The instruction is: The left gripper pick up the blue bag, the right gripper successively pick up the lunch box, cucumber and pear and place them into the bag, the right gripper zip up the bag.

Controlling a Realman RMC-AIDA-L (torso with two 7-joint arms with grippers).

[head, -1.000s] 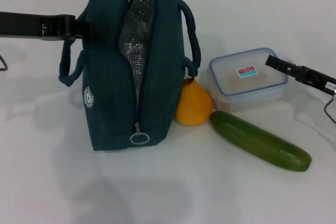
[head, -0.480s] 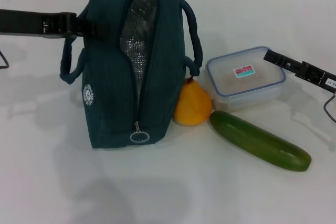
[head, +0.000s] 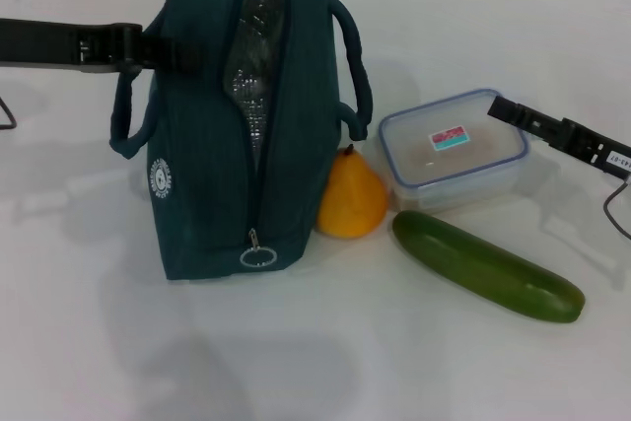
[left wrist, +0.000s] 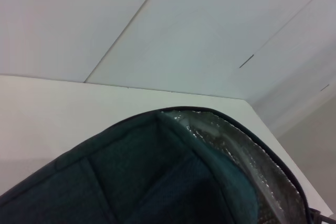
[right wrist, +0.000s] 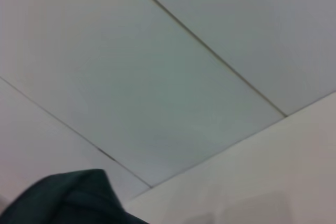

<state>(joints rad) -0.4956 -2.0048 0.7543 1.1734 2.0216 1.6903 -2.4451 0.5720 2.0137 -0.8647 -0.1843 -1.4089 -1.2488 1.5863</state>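
The blue bag (head: 246, 125) stands upright on the white desk (head: 325, 362), zipper open, foil lining exposed. The left tool (head: 138, 49) is clamped on its left handle. The right tool (head: 508, 110) hovers open at the far right edge of the lunch box (head: 454, 148). The pear (head: 350, 199) touches the bag; the cucumber (head: 485, 265) lies just beside the box.

The unzipped blue bag (head: 246, 125) stands upright; pear (head: 351, 199) touches it, beside lunch box (head: 454, 148) and cucumber (head: 487, 265).
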